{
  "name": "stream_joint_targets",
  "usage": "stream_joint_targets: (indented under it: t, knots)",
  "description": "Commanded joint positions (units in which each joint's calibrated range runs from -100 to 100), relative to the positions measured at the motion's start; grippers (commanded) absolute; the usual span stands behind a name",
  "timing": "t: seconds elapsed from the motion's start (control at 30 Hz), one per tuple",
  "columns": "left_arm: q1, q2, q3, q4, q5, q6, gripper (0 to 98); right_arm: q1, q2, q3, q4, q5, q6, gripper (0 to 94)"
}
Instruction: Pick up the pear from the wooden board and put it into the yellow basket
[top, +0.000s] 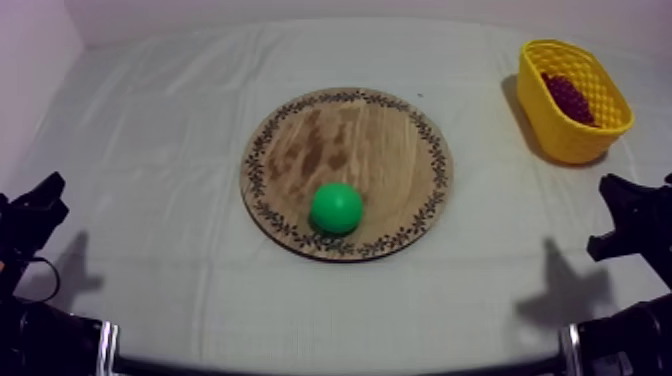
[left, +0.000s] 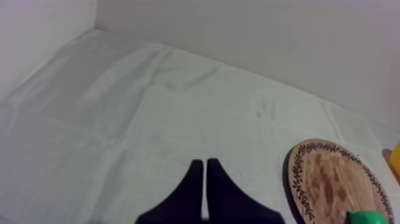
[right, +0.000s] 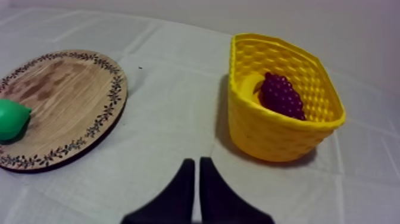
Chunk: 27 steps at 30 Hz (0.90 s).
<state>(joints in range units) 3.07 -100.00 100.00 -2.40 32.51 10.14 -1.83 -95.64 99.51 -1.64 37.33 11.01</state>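
A green pear (top: 336, 207) lies on the near part of the round wooden board (top: 380, 130) in the middle of the table. From the right wrist camera the pear (right: 12, 118) sits at the board's (right: 65, 101) edge. The yellow basket (top: 560, 130) stands at the far right and holds a bunch of dark grapes (right: 280, 95) and a banana (right: 253, 86). My left gripper (left: 204, 179) is shut on nothing, over bare cloth left of the board (left: 333, 179). My right gripper (right: 196, 176) is shut too, in front of the basket (right: 280, 140). Both arms are at the table's near corners.
Walls run close behind the table and along its left side. Bare cloth lies between the board and the basket, and wide bare cloth to the board's left.
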Motion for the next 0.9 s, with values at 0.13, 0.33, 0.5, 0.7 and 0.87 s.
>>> stream_joint_targets:
  t: [0.13,0.33,0.5,0.7,0.87]
  knots:
    - [0.01,0.00,0.00,-0.02,-0.01,-0.01,0.1,-0.01,-0.03,0.04,0.01,-0.07,0.00,0.5]
    - [0.01,0.00,0.00,-0.02,-0.01,-0.01,0.1,-0.01,-0.03,0.04,0.01,-0.07,0.00,0.5]
    - [0.01,0.00,0.00,-0.02,-0.01,-0.01,0.1,-0.01,-0.03,0.04,0.01,-0.07,0.07,0.5]
    - [0.01,0.00,0.00,-0.02,-0.01,-0.01,0.1,-0.01,-0.03,0.04,0.01,-0.07,0.09,0.5]
    - [0.01,0.00,0.00,-0.02,-0.01,-0.01,0.1,-0.01,-0.03,0.04,0.01,-0.07,-0.68,0.5]
